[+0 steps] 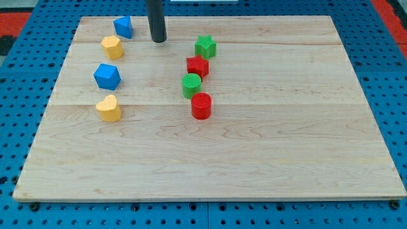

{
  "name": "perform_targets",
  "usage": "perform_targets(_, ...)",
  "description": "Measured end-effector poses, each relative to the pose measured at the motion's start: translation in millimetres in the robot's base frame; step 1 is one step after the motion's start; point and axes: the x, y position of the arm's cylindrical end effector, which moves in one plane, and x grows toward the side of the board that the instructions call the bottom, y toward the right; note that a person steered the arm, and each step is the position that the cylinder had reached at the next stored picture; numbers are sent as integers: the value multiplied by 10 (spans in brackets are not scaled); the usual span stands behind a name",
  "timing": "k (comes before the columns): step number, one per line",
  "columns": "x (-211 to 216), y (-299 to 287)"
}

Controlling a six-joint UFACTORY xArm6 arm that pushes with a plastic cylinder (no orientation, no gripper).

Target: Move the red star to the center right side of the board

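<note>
Tabletop [286, 146]: pale wooden board on blue pegboard [388, 76].

Tool: plain dark rod with no jaws to spread or press; my tip [158, 41] rests near the top edge, right of the blue block, touching nothing.

Middle column, top to bottom, closely spaced:
- green star [205, 46]
- red star [197, 66]
- green cylinder [191, 84]
- red cylinder [201, 105]

Left column, top to bottom:
- blue block [123, 27]
- yellow block [112, 47]
- blue block, larger [107, 76]
- yellow heart [109, 108]

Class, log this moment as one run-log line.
my tip: upper left of red star block, apart | star: mid-column, between green star block and green cylinder block
</note>
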Motion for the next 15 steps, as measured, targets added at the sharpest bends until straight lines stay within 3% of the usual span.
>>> perform_targets(3,0,120)
perform_targets(4,220,138)
perform_targets(5,733,354)
perform_targets(7,1269,2538)
perform_targets(9,1163,1866)
perform_targets(10,1697,1810)
perform_targets(11,1973,1716)
perform_targets(12,2060,2295)
perform_targets(13,1749,2352)
perform_targets(14,1963,1975)
perform_targets(15,1599,1831)
